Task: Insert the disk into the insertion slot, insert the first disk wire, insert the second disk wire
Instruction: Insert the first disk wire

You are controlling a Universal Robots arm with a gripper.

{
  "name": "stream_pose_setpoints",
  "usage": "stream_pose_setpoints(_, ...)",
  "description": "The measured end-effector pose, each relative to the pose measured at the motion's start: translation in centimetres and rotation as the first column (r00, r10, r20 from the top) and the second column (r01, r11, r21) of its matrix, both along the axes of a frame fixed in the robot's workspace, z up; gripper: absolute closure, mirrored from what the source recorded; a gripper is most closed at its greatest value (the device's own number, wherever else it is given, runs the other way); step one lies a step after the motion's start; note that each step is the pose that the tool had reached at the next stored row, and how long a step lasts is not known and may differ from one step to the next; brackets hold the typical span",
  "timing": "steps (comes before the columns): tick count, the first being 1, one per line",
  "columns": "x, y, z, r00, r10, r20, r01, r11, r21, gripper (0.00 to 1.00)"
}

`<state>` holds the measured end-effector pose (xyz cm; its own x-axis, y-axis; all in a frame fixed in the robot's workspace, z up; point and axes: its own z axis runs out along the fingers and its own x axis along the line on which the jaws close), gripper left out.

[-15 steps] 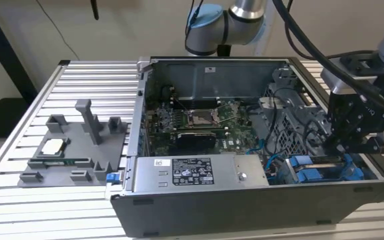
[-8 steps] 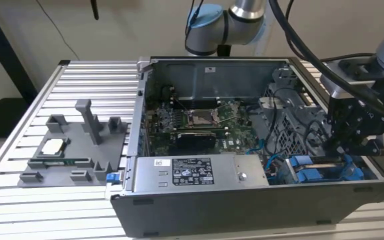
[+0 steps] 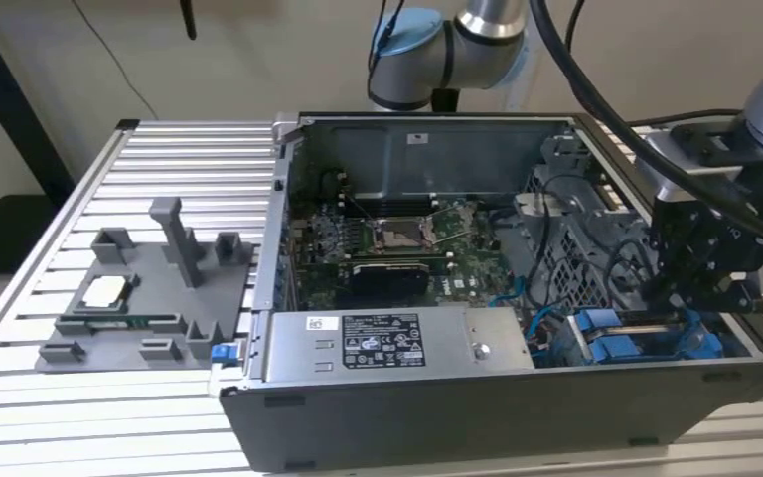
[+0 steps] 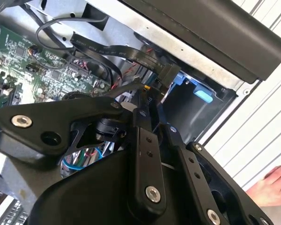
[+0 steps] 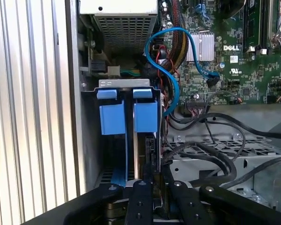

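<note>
Down in the insertion slot [image 5: 91, 154], at the case's corner on the exterior view's right, the disk [image 5: 147, 154] stands on edge, just beside two blue plastic tabs [image 5: 112, 119]. The black gripper [image 5: 155, 185] reaches into that bay with its jaws narrow, pinching a disk wire's black connector at the disk's near end. A blue cable [image 5: 171, 56] loops above the bay toward the green motherboard [image 5: 243, 61]. In the exterior view, a silver power-supply box [image 3: 395, 343] sits beside the bay inside the open PC case [image 3: 488, 417], which rests on a slatted metal table [image 3: 37, 417]. A person's hand [image 4: 271, 185] lies on the slats near the case.
</note>
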<state>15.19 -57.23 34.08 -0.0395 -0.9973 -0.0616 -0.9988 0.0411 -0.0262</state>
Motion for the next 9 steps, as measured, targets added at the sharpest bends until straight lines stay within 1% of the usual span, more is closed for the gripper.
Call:
stream_pose_setpoints(5, 0.0, 0.0, -0.32, 1.0, 0.0, 0.0029, 0.0, 1.0, 0.0001, 0.81)
stream_pose_setpoints(9, 0.0, 0.0, -0.73, 1.0, 0.0, 0.0053, 0.0, 1.0, -0.0008, 0.81)
